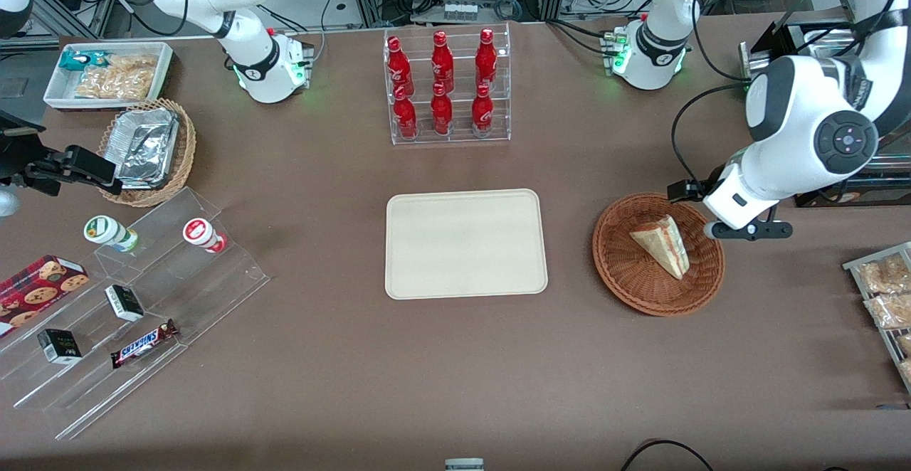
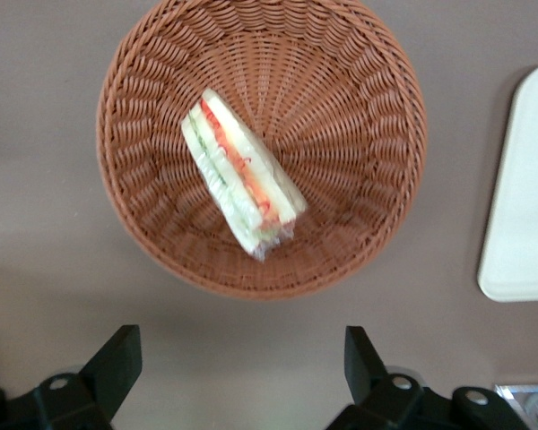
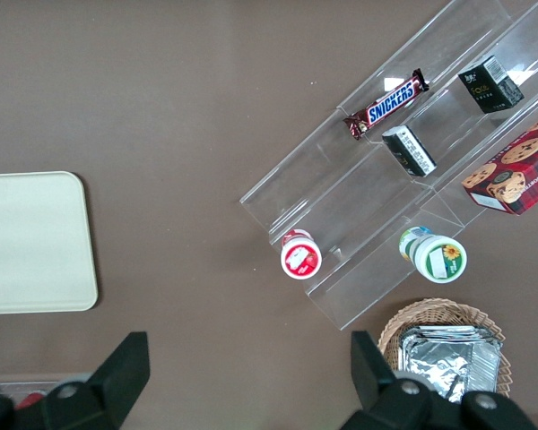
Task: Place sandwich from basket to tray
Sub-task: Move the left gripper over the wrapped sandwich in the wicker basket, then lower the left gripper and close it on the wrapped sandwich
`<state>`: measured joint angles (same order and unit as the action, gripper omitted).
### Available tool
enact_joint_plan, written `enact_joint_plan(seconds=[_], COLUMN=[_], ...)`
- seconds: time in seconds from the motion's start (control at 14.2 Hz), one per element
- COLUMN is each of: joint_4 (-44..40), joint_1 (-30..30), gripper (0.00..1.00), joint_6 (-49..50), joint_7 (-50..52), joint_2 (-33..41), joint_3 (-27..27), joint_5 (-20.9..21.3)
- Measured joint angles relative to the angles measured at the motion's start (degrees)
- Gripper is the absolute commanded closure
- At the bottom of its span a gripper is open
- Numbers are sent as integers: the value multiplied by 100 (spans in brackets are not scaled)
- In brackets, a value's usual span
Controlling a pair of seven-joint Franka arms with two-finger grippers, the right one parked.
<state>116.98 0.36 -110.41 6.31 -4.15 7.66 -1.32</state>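
The sandwich (image 1: 662, 243), a pale bread wedge with red, orange and green filling, lies in the round reddish-brown basket (image 1: 626, 293). The cream tray (image 1: 466, 243) lies flat beside the basket, toward the parked arm's end, with nothing on it. My left gripper (image 1: 744, 229) hangs above the basket's edge on the working arm's side. In the left wrist view the gripper (image 2: 239, 349) is open and empty, high over the table just outside the basket's rim (image 2: 161, 242). The sandwich (image 2: 242, 175) lies on its side with its filling edge up, and a corner of the tray (image 2: 524, 197) shows.
A clear rack of red bottles (image 1: 447, 87) stands farther from the camera than the tray. Bagged tan snacks (image 1: 886, 293) lie at the working arm's end. A clear stepped shelf (image 1: 135, 300), a tan basket of foil containers (image 1: 146, 147) and a white snack bin (image 1: 107, 72) are at the parked arm's end.
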Motion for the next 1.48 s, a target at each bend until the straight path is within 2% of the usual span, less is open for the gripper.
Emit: enact_joint_plan(seconds=[0.21, 0.49, 0.85, 1.27, 1.48], joint_4=[765, 1064, 1619, 1768, 1772], joint_1=[2, 2, 1, -2, -4], gripper=[0, 0, 0, 0, 0], joint_6=[-1131, -1597, -2668, -3140, -3294], joint_7=[403, 1219, 2934, 4839, 5106], joint_2=[9, 15, 54, -65, -260], joint_3=[-2, 0, 7, 28, 36], joint_5=[0, -1, -1, -2, -2])
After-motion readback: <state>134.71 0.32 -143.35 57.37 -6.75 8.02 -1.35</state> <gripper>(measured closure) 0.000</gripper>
